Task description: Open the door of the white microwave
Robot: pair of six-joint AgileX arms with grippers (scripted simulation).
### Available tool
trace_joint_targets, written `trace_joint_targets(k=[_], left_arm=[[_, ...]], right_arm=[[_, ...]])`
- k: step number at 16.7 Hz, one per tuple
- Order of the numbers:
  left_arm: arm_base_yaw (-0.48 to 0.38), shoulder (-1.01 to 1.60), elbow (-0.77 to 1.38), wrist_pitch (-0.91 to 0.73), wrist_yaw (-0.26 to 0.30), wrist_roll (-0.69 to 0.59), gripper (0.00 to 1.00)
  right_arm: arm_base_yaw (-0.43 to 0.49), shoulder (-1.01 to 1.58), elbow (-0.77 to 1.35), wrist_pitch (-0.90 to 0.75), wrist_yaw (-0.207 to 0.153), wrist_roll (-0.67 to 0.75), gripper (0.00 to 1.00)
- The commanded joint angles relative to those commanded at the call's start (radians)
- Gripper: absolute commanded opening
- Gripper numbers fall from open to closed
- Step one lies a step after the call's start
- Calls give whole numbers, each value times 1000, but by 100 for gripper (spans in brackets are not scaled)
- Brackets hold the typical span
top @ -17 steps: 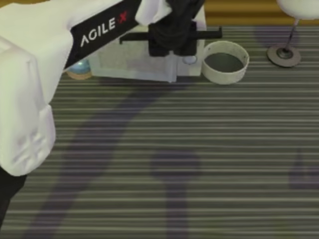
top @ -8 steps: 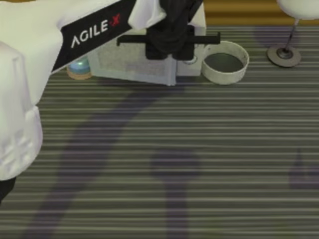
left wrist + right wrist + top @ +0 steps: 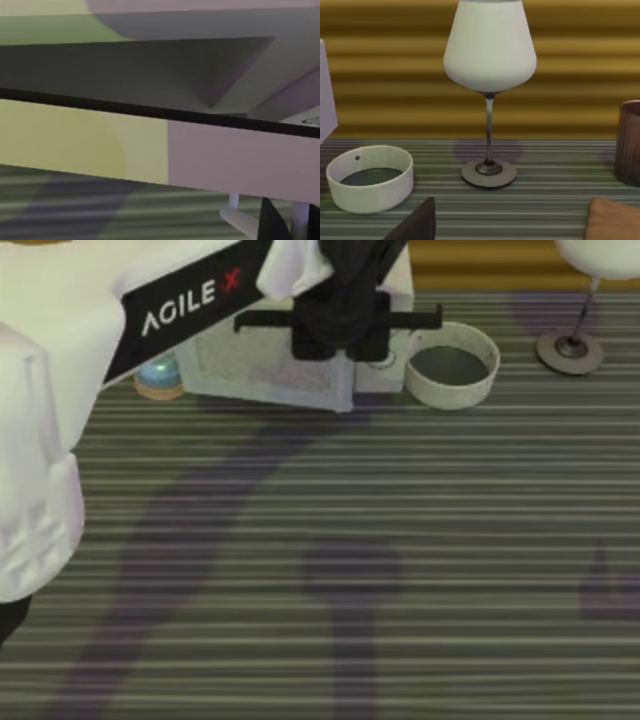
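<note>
The white microwave stands at the table's far edge, mostly under my left arm. Its door, with the grey mesh window, is swung a little out at its free edge, next to a grey knob. In the left wrist view a dark gap and the pale yellowish-green interior show behind the door. My left gripper is at that edge, its dark fingers shut around the thin white handle. My right gripper is parked out of the top view.
A white ring-shaped bowl sits just right of the microwave, and a wine glass farther right. A small blue-topped object lies left of the door. The right wrist view shows a brown cup and a brown mat.
My left arm has drawn back a little to the left, and the door's free edge has come slightly outward with it. Almost nothing moved in the last half second.
</note>
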Motion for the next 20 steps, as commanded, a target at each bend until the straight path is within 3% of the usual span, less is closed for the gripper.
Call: trace_joint_targets(k=[15,20], left_arm=[[-6,-7,4,4,6,-1,0],[5,-71,-110,61,30,63,0]], right_arm=[[0,0,0,0,0,0,100],[0,0,0,0,0,0,100]])
